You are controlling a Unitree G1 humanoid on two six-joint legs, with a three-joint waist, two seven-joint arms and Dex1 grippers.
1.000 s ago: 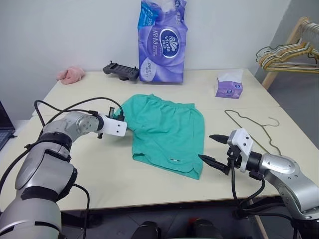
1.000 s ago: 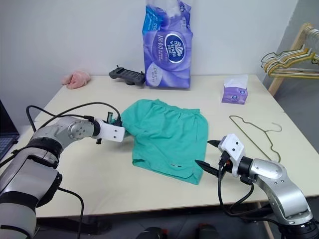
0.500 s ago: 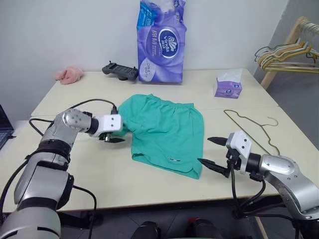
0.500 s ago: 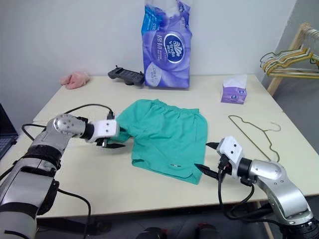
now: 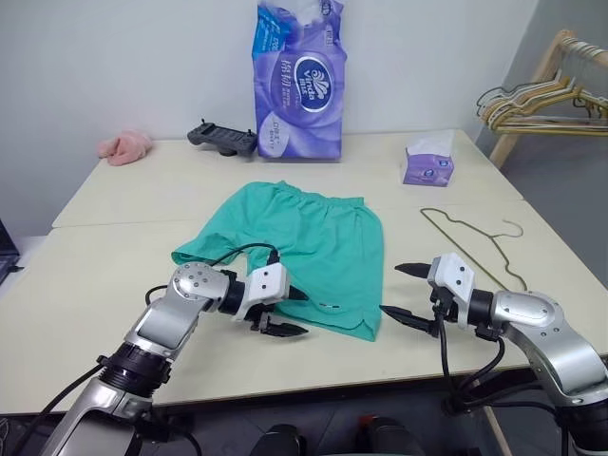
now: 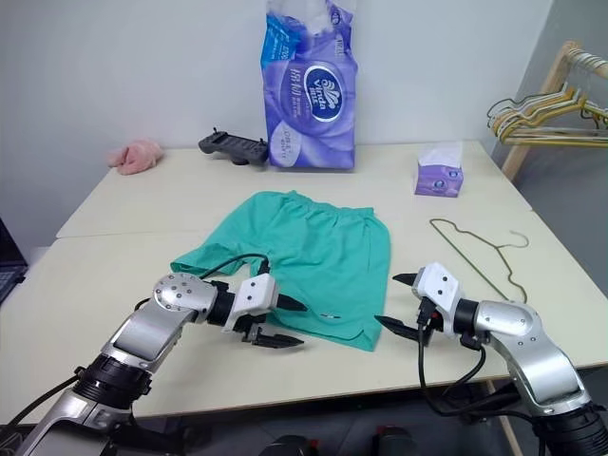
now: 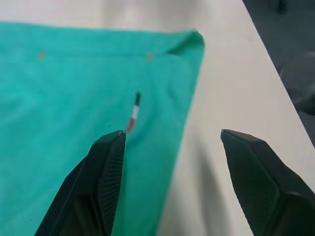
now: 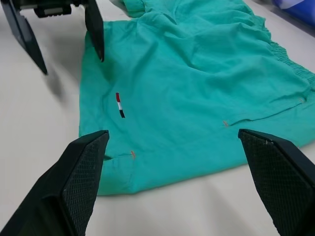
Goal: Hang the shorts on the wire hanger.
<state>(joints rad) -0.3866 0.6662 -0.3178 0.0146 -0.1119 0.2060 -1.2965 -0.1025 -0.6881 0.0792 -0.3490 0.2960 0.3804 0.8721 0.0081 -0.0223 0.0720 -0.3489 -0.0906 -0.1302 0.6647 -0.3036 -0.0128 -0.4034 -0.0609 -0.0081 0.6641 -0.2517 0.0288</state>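
Note:
The teal-green shorts [image 5: 304, 242] lie flat in the middle of the table, waistband toward the far side. A small striped tag [image 7: 134, 110] sits near their near hem. My left gripper [image 5: 296, 313] is open at that near hem, pointing right, one finger over the fabric and one over bare table. It holds nothing. My right gripper [image 5: 391, 290] stands wide open and empty just right of the shorts' near right corner [image 8: 106, 182]. The thin wire hanger [image 5: 465, 242] lies flat on the table to the right of the shorts, beyond the right gripper.
At the back of the table [image 5: 104, 275] stand a tall purple tissue pack [image 5: 296, 81], a small tissue box [image 5: 426, 161], a black controller [image 5: 223, 138] and a pink cloth [image 5: 123, 145]. A bunch of hangers [image 5: 532, 100] hangs on a wooden rack off the far right.
My left gripper let go of the shorts' left edge, opened, and swung toward me and right to the near hem. The left corner of the shorts now lies spread out leftward. The right gripper stayed put.

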